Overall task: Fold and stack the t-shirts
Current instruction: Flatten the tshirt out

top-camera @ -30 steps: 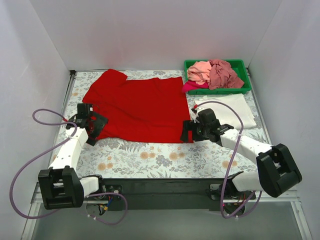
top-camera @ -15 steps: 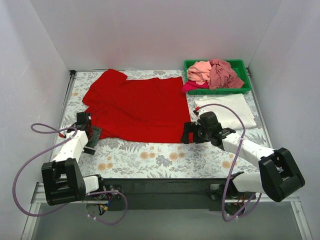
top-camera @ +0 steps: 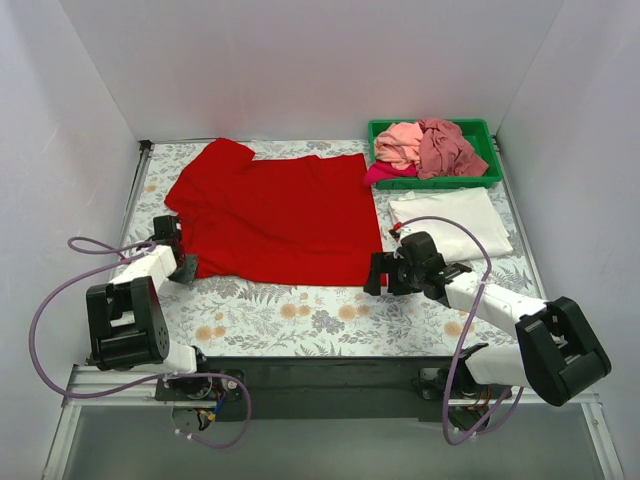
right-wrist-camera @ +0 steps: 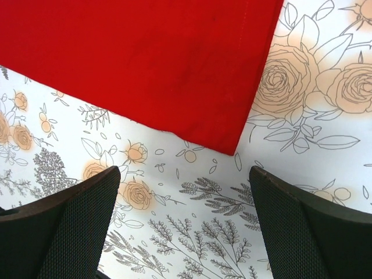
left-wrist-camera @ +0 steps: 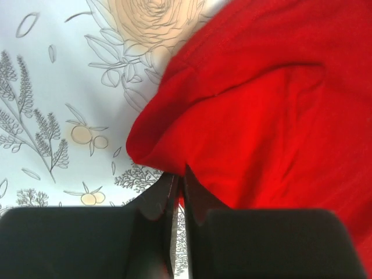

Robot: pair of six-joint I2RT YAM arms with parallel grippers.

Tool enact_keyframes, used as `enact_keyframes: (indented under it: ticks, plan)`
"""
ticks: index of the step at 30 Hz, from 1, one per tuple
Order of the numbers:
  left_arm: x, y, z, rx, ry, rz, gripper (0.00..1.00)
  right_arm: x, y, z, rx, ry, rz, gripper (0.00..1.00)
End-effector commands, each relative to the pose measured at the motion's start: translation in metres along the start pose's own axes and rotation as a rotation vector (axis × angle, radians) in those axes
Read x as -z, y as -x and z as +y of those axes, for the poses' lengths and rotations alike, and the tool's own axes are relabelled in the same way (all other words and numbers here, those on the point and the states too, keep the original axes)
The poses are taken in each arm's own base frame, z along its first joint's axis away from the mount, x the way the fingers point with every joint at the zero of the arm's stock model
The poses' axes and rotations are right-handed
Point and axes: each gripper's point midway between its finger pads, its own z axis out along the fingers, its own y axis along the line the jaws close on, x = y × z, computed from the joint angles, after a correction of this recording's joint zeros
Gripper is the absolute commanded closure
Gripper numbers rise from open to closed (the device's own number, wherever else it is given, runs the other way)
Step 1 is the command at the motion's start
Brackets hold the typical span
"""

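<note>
Now left claw (left-wrist-camera: 179,177) clamps a sliver of red t-shirt (left-wrist-camera: 279,116) hem, right claw (right-wrist-camera: 183,174) spread wide, corner just ahead; sliver may slip on lifting.

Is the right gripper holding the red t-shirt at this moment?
No; the right gripper is open, and the red t-shirt lies flat ahead of it, untouched.

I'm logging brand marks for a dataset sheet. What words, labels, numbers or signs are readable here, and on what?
None can be read in any view.
The red t-shirt, the white t-shirt and the shirts in the green tray show plain cloth, with no print or tag visible.
The tablecloth bears only drawn flowers and leaves.
</note>
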Motion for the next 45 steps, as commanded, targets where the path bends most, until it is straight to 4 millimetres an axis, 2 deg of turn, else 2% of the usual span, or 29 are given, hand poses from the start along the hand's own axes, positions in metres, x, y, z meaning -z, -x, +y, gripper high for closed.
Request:
enact_keyframes:
  ticks: [1,4,8,11,13,14,15,16,20,23,26,27,29,30,32,33,35,37,38,40,42,45]
  plan:
    - [-0.003,-0.001,0.000,-0.014,-0.014,0.005,1.00,0.002,-0.001,-0.002,-0.023,-0.006,-0.026,0.02]
    - [0.004,0.004,-0.003,-0.021,-0.048,-0.018,1.00,-0.001,-0.002,0.000,-0.030,-0.002,-0.011,0.03]
    - [0.021,0.010,-0.012,-0.022,-0.123,-0.037,1.00,-0.006,-0.003,-0.002,-0.040,-0.015,0.008,0.11]
    - [0.042,0.015,-0.025,-0.001,-0.226,-0.053,1.00,-0.013,-0.001,-0.002,-0.048,-0.018,0.012,0.17]
    - [0.053,0.017,-0.027,0.000,-0.259,-0.058,1.00,-0.018,0.009,0.003,-0.040,-0.014,0.003,0.31]
    - [0.061,0.019,-0.028,0.003,-0.281,-0.068,1.00,-0.022,0.010,0.003,-0.038,-0.021,0.012,0.41]
    - [0.064,0.020,-0.029,0.006,-0.285,-0.071,1.00,-0.023,0.011,0.003,-0.039,-0.024,0.011,0.61]
    - [0.072,0.020,-0.027,0.022,-0.271,-0.054,1.00,-0.017,0.016,0.000,-0.044,-0.049,-0.028,0.98]
    - [0.080,0.020,-0.025,0.038,-0.248,-0.037,1.00,0.006,0.034,0.005,-0.021,-0.057,-0.100,0.99]
    - [0.077,0.010,-0.005,0.051,-0.171,-0.001,1.00,0.029,0.044,-0.005,-0.023,-0.126,-0.177,0.99]
    - [0.072,-0.004,0.021,0.076,-0.107,0.031,1.00,0.037,0.027,-0.016,-0.051,-0.154,-0.169,0.99]
    - [0.072,-0.007,0.037,0.100,-0.077,0.021,0.99,0.037,0.019,-0.017,-0.054,-0.147,-0.153,0.99]
    - [0.066,-0.010,0.054,0.109,-0.028,0.001,0.78,0.034,0.009,-0.021,-0.060,-0.153,-0.129,0.99]
    - [0.066,-0.010,0.057,0.110,-0.025,-0.002,0.55,0.033,0.005,-0.024,-0.059,-0.161,-0.121,0.99]
    - [0.068,-0.009,0.062,0.108,-0.006,-0.008,0.42,0.031,-0.004,-0.032,-0.059,-0.195,-0.093,0.99]
    - [0.070,-0.010,0.065,0.103,0.009,-0.004,0.32,0.032,-0.006,-0.039,-0.059,-0.229,-0.087,0.99]
    - [0.077,-0.003,0.061,0.105,0.005,-0.020,0.17,0.033,-0.010,-0.047,-0.057,-0.265,-0.072,0.99]
    - [0.082,0.001,0.055,0.101,-0.014,-0.029,0.16,0.034,-0.012,-0.052,-0.057,-0.288,-0.067,0.99]
    - [0.084,0.002,0.050,0.045,-0.046,-0.028,0.15,0.033,-0.011,-0.051,-0.052,-0.282,-0.069,0.99]
    - [0.086,0.000,0.027,0.019,-0.141,0.004,0.14,0.034,-0.007,-0.048,-0.042,-0.271,-0.075,0.99]
    - [0.083,-0.002,0.010,-0.034,-0.191,0.029,0.10,0.035,-0.002,-0.045,-0.019,-0.255,-0.085,0.99]
    - [0.072,-0.006,0.000,-0.062,-0.171,0.072,0.08,0.037,0.005,-0.039,0.004,-0.224,-0.115,0.99]
